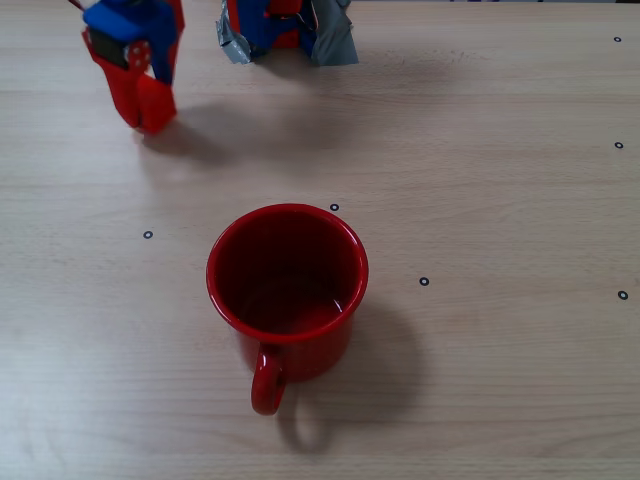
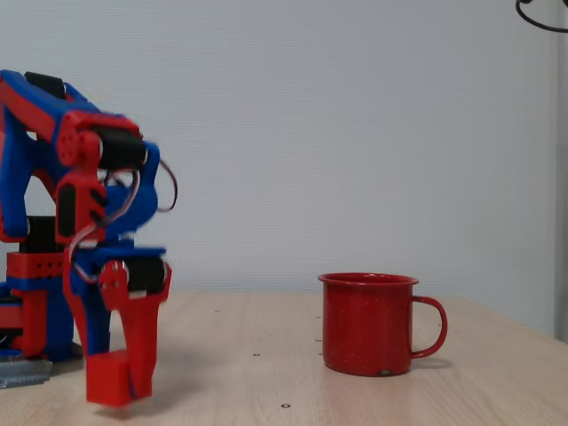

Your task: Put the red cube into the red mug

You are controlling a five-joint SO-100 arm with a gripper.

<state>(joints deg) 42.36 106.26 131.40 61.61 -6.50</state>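
Observation:
The red mug [image 1: 312, 352] stands upright near the middle of the wooden table with its handle toward the camera, and its red inside holds nothing. From the side, the red mug [image 2: 368, 328] is right of centre, handle pointing right. My gripper [image 1: 146, 112] is at the far left, well away from the mug and pointing down. From the side, my gripper [image 2: 117, 380] is shut on the red cube [image 2: 106, 378], which hangs just above the table top. From above, the cube blends with the red fingers.
The arm's base [image 1: 285, 30], fixed with grey tape, sits at the table's far edge. Small black ring marks [image 1: 424, 281] dot the wood. A white wall stands behind the table, and a black cable [image 2: 540, 16] hangs at the top right.

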